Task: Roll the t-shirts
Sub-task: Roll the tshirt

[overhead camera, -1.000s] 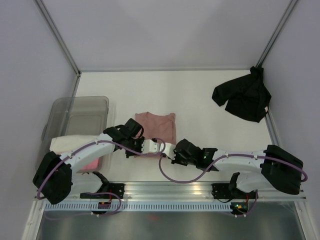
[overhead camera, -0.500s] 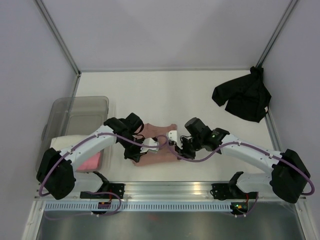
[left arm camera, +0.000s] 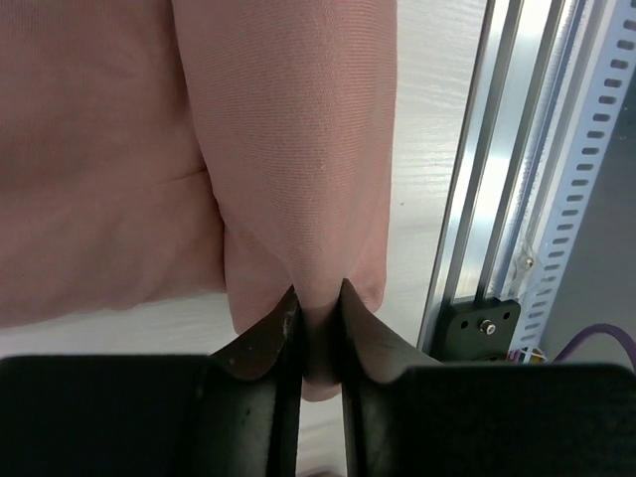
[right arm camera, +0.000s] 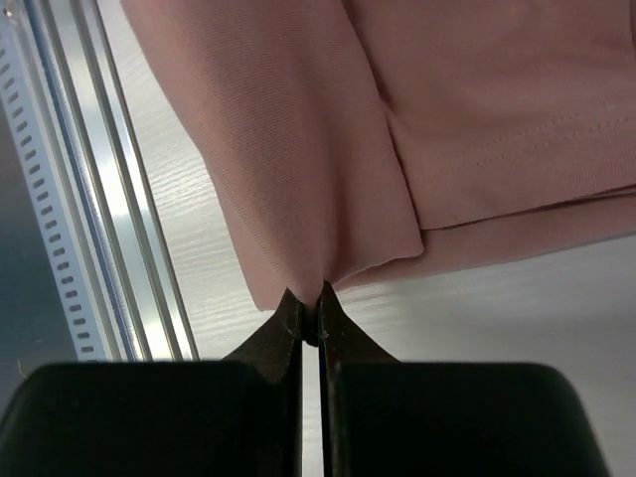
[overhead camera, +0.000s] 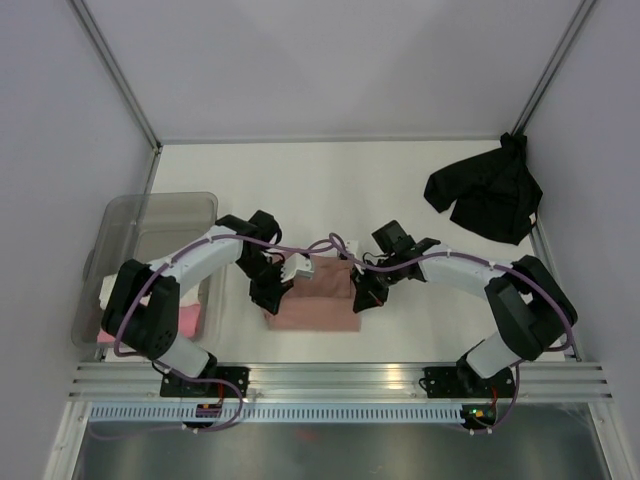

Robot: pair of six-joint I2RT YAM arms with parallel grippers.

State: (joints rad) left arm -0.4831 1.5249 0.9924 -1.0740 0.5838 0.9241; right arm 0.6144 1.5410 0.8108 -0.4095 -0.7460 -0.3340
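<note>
Top external shows the salmon-pink t-shirt [overhead camera: 318,308] lying folded on the tabletop [overhead camera: 330,185], near the front edge and between my two arms. Both arms reach in to its side edges, the left from the left side and the right from the right.

On the left wrist camera, the left tool [left arm camera: 318,303] is clamped on a hanging fold of the salmon cloth. A thin ridge of fabric sits pinched between the two dark fingers [left arm camera: 263,343]. The rest of the shirt spreads out beyond the fold, with the aluminium rail [left arm camera: 497,149] off to one side.

On the right wrist camera, the right tool [right arm camera: 306,303] is closed tight on a corner of the same shirt, its fingertips pressed together around the cloth. A double-stitched hem [right arm camera: 517,164] runs across the layer beyond it.

The black t-shirt [overhead camera: 486,195] lies crumpled at the far right corner, well apart from the arms. The grey bin [overhead camera: 165,212] sits on the left. A bright-pink roll [overhead camera: 186,322] lies at its near end, and beside that is what I take to be a cream roll [overhead camera: 110,290], mostly hidden by the left arm.
</note>
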